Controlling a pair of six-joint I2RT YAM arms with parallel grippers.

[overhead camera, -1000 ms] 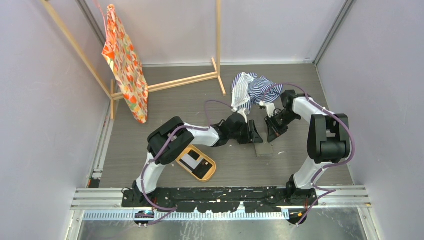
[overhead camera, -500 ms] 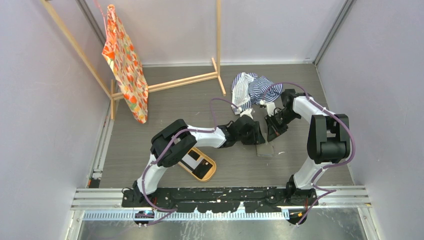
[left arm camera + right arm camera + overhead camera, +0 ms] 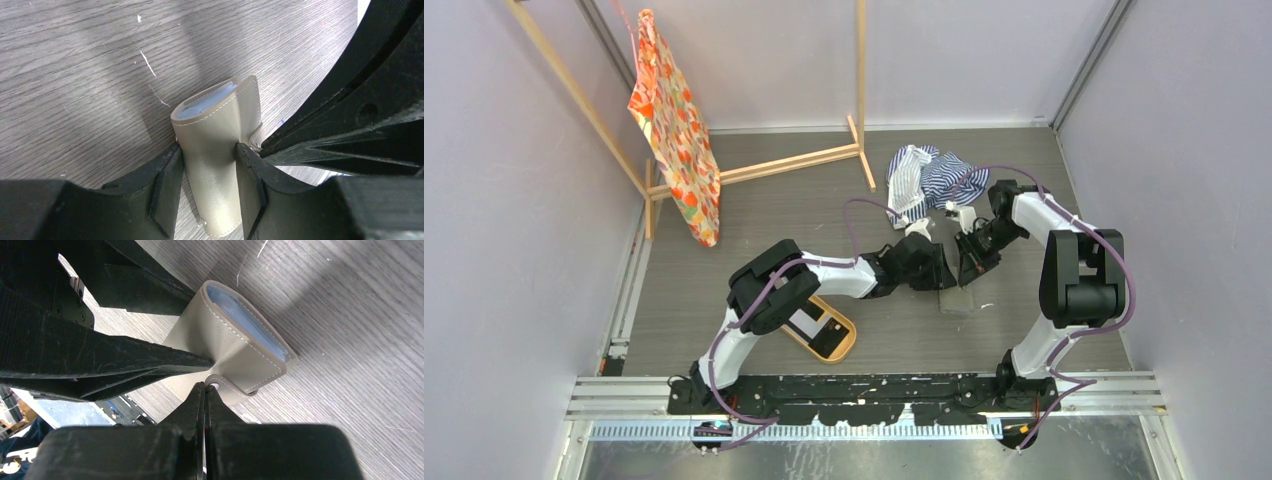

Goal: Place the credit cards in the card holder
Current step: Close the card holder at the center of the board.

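Near the front edge, just left of the middle, the orange tray (image 3: 849,338) sits by your left arm's elbow with the credit cards (image 3: 808,322) in it, one white and one black that I can make out.

Mid-table (image 3: 824,220), the card holder (image 3: 217,150) is folded over. In the top view its long axis runs from the two wrists toward the near edge. In the left wrist view the open mouth, blue-grey inside, points away from the camera and the tan back faces it.

Your left fingers (image 3: 165,185) sit one on each long side of the holder, both touching it, so that's a clamp across its width.

Your right fingers (image 3: 192,410) are pressed fully together with the tips right at the little snap tab on the holder's side. I can't tell if the tab is actually nipped between them.

Compared with a second ago, your left arm has slid right, its elbow now over more of the tray, and its fingers have closed in on the holder. The right arm and the holder have barely moved.
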